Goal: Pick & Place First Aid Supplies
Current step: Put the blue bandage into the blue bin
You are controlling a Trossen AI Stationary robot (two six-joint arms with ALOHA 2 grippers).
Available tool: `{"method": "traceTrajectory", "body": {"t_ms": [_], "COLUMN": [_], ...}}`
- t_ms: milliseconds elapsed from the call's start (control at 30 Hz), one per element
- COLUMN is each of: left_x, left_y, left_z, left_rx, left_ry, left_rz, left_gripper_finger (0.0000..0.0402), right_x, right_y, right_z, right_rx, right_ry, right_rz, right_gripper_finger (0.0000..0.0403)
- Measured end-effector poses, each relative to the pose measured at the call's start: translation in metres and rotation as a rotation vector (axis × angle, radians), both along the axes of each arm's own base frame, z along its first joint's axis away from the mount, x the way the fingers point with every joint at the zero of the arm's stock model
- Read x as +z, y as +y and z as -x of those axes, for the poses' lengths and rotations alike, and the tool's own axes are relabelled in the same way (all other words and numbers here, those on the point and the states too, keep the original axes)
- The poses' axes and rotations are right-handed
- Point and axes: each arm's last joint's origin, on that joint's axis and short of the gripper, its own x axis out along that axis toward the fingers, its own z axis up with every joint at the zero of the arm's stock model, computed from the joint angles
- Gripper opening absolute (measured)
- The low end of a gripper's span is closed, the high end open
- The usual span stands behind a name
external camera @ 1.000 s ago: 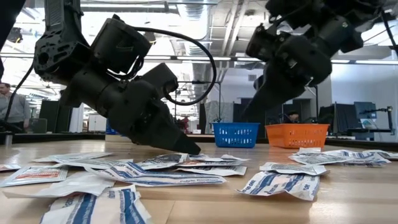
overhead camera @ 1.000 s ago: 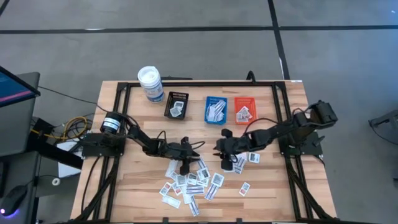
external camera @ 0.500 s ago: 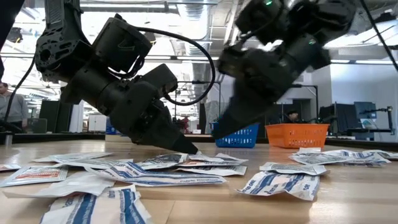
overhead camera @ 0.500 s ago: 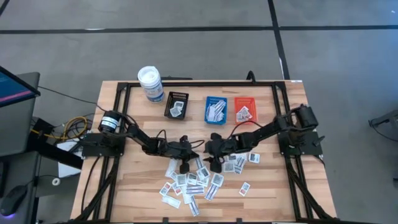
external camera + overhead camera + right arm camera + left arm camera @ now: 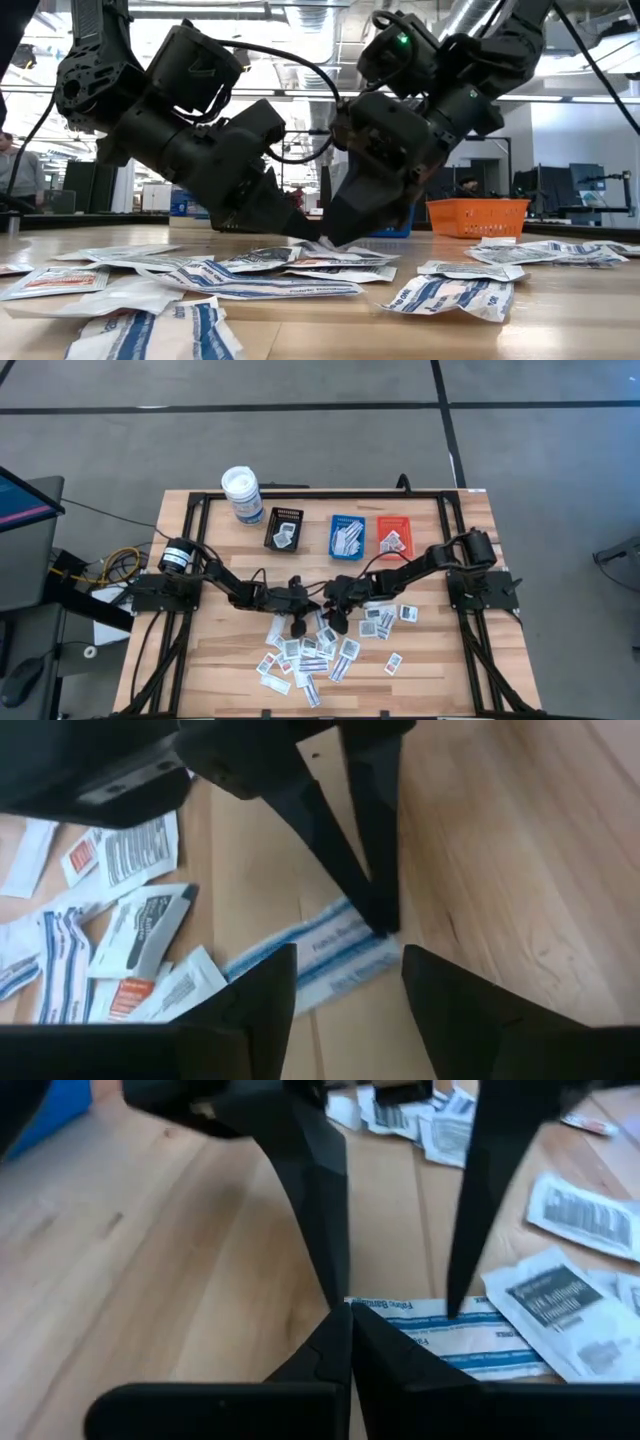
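Pinching down at the far edge of the packet heap, the left gripper (image 5: pixel 345 1312) is seen with its fingertips pressed together on the end of a blue-striped bandage packet (image 5: pixel 440 1335), which lies flat on the wooden table (image 5: pixel 200 660); whether the packet is truly caught between the tips or merely touched cannot be told for certain from the wrist view. Directly opposite, tip almost to tip, the right gripper (image 5: pixel 345 965) is held spread, its fingers straddling the same striped packet (image 5: pixel 330 952) from the other side. Mostly on the near side of both tools, the remaining first aid supplies (image 5: pixel 310 650) are scattered loose over the boards, some overlapping. Farther off, past the grippers, a black tray (image 5: pixel 284 529), a blue tray (image 5: pixel 347 535) and an orange tray (image 5: pixel 394 536) are lined up, each already holding a few packets, and a white canister (image 5: pixel 241 494) stands beside the black one.

The step in hand is judged to be the grasp of one packet, probably shared between the arms. For the next move, a clean lift is called for, with a single packet separated from its neighbours before it is carried to a tray.
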Motion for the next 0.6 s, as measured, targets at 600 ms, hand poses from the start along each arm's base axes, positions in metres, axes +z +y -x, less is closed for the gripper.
{"method": "traceTrajectory", "body": {"t_ms": [600], "left_x": [0.011], "left_y": [0.000], "left_z": [-0.003], "left_rx": [0.006], "left_ry": [-0.109], "left_rz": [-0.004], "left_gripper_finger": [0.0008], "right_x": [-0.001], "right_y": [-0.005], "right_z": [-0.001], "right_rx": [0.024], "right_ry": [-0.013], "right_rz": [0.025], "right_gripper_finger": [0.0071]}}
